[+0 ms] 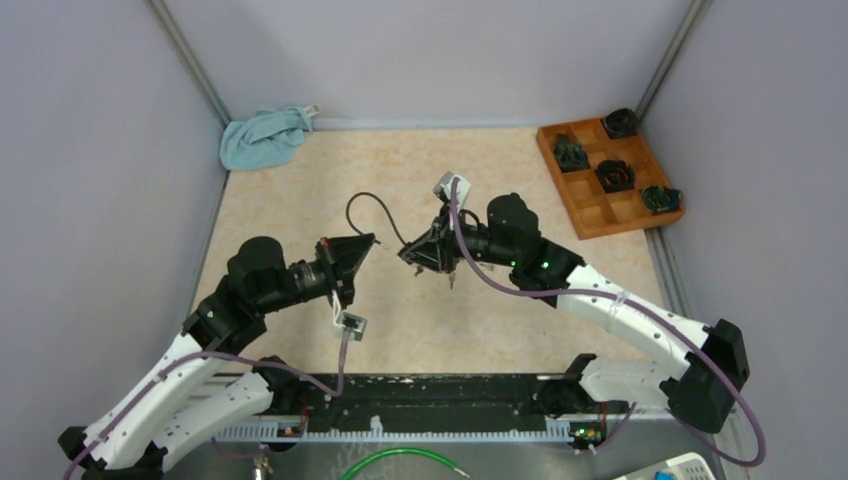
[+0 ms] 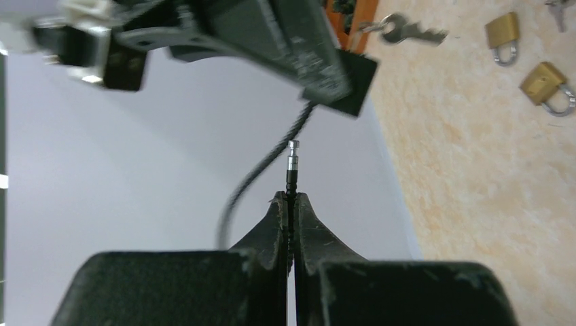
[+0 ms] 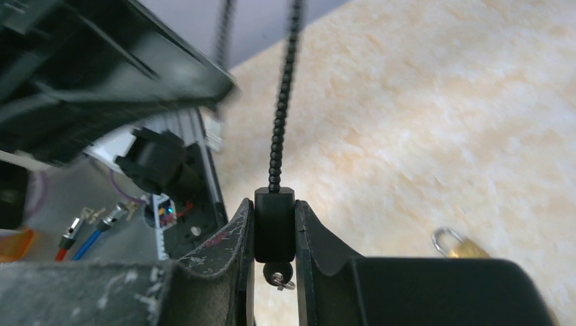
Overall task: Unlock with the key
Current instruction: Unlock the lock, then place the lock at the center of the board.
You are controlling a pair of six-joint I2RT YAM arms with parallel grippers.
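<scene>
Judging by its loop, the thin black cable [image 3: 280, 122] is stiff but bendable. Its rigid black lock block [image 3: 274, 227] is clamped by the right gripper [image 3: 274, 210] at lower centre, and its metal tip [image 2: 293, 163] is pinched by the left gripper [image 2: 290, 204]. The silver key [image 2: 407, 30], seen upper right, is best taken by its bow.

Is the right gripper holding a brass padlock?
No, the right gripper clamps a black block on a beaded cable, while a brass padlock lies on the table.
</scene>
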